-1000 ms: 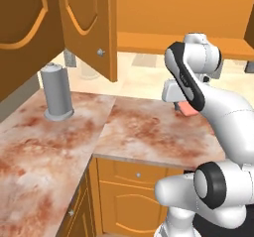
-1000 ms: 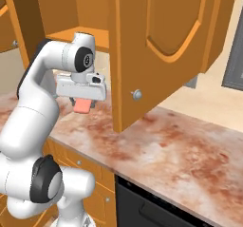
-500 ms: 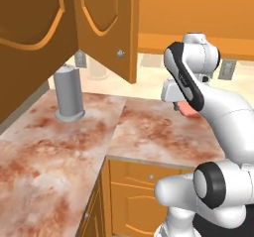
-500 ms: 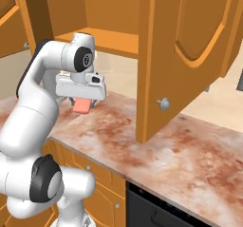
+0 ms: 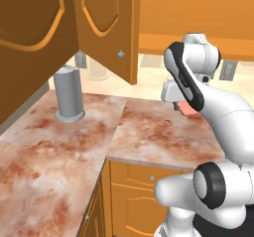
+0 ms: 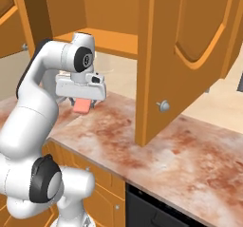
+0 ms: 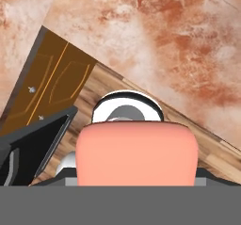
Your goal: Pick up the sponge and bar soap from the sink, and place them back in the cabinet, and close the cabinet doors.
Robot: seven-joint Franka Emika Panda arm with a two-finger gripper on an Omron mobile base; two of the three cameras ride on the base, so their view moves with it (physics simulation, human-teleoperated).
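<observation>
So right up close on the hand view I've got the bar soap (image 7: 136, 153) sitting big and pink across the bottom, pinched in the tool (image 7: 136, 184), which is closed about halfway down onto the block. Looking past it I can see the reddish marbled tabletop (image 7: 179, 45) below, plus a strip of wood floor and some lower cupboard fronts (image 7: 52, 92) off to the left.

From the right base view the tool (image 6: 81, 102) hangs off the arm over the floor in front of the tabletop (image 6: 190, 159), soap (image 6: 81, 106) poking out underneath as a little salmon slab, not touching the surface. Same story on the left base view: the tool (image 5: 181, 104) is tucked behind the forearm with a bit of pink soap (image 5: 187, 109) peeking out, over the floor short of the tabletop (image 5: 149, 132).

Further out, a grey cylinder thing (image 5: 69, 94) stands upright on the tabletop to the left, well apart from the arm. Above and behind it the cabinet doors (image 5: 106, 28) are swung open, silver knob (image 5: 120, 54) visible on the nearer edge. In the right base view an open door (image 6: 185, 50) sticks out toward me with its knob (image 6: 163, 106) low on the edge, and the cabinet shelf (image 6: 114, 41) sits behind the arm.
</observation>
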